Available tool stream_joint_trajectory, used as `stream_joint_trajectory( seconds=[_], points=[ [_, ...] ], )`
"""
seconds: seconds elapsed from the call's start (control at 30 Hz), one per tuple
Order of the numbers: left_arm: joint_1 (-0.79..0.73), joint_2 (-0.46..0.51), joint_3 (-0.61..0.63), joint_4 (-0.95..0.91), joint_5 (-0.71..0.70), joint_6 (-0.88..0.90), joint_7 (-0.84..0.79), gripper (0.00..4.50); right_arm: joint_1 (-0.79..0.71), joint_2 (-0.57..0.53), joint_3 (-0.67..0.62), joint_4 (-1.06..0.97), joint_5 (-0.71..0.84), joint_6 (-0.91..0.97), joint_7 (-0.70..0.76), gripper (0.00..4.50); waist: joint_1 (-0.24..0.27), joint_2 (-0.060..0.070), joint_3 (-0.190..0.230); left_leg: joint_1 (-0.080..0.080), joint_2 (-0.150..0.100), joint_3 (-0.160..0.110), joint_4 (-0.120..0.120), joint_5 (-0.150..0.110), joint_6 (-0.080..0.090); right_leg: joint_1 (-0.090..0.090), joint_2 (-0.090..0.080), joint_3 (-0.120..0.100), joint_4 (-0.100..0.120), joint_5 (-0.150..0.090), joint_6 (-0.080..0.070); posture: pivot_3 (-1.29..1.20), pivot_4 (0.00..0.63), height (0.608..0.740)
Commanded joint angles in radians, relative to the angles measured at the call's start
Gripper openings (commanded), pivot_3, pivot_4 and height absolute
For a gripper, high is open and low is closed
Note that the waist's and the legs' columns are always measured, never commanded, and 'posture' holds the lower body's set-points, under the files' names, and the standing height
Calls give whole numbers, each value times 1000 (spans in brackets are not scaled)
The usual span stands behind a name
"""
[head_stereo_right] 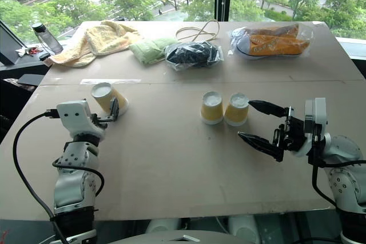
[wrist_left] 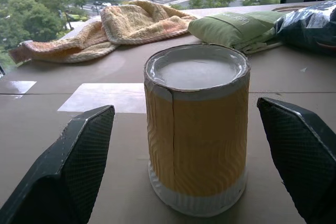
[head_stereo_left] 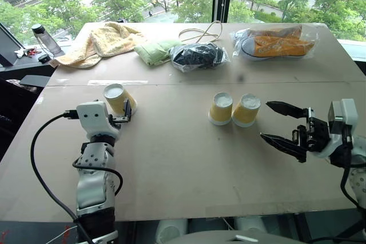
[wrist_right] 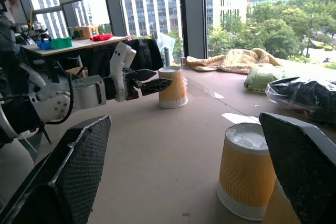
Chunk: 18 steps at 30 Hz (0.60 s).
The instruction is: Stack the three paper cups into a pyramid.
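Paper cups stand upside down on the brown table [head_stereo_left: 171,164]: two touching near the middle [head_stereo_left: 221,108] [head_stereo_left: 246,110], a third [wrist_left: 195,127] apart to the left. The left gripper [head_stereo_left: 127,111] reaches forward and level, fingers [wrist_left: 79,156] spread wide either side of that cup without touching. The right gripper [head_stereo_left: 280,123] points leftward at the pair, jaws wide open, empty.
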<state>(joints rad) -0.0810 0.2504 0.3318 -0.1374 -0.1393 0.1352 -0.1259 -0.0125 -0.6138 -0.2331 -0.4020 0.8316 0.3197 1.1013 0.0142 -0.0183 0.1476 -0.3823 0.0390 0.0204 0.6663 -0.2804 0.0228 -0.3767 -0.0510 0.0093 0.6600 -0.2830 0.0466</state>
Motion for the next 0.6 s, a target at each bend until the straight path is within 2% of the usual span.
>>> stream_joint_trajectory(
  seconds=[0.03, 0.27, 0.37, 0.4, 0.47, 0.6],
  points=[
    [-31, 23, -9, 10, 9, -42, -8, 4484, -8, 1, -11, -22, 2, -18, -2, 4500, 0, 0, 0, 0, 0, 0, 0, 0, 0, 0, 0, 0, 0, 0, 0, 0, 150, 740],
    [-96, 48, -22, 109, 3, -85, -26, 4484, 0, 11, -8, -10, -41, -56, -6, 4500, 0, 0, 0, 0, 0, 0, 0, 0, 0, 0, 0, 0, 0, 0, 0, 0, 150, 740],
    [-127, 54, -16, 145, -1, -93, -21, 3639, 6, 10, -12, -12, -41, -56, -2, 4500, 0, 0, 0, 0, 0, 0, 0, 0, 0, 0, 0, -1, 0, 0, 0, 0, 150, 740],
    [-131, 56, -15, 152, 3, -94, -15, 3061, 8, 8, -13, -13, -40, -55, -2, 4500, 0, 0, 0, 0, 0, 0, 0, 0, 0, 0, 0, -1, 0, 0, 0, 0, 150, 740],
    [-133, 60, -18, 161, 9, -96, -13, 2390, 9, 6, -16, -17, -38, -53, -8, 4500, -1, 0, 0, 0, 0, 0, 0, 0, 0, 0, 0, -1, 0, 0, 0, 0, 150, 740],
    [-133, 53, -18, 154, 11, -131, -2, 2387, 17, 11, -30, -16, -35, -59, -20, 4500, -1, 0, 0, 0, 0, 0, 0, 0, 0, 0, -1, -1, 0, 0, 0, 0, 150, 740]
  ],
)
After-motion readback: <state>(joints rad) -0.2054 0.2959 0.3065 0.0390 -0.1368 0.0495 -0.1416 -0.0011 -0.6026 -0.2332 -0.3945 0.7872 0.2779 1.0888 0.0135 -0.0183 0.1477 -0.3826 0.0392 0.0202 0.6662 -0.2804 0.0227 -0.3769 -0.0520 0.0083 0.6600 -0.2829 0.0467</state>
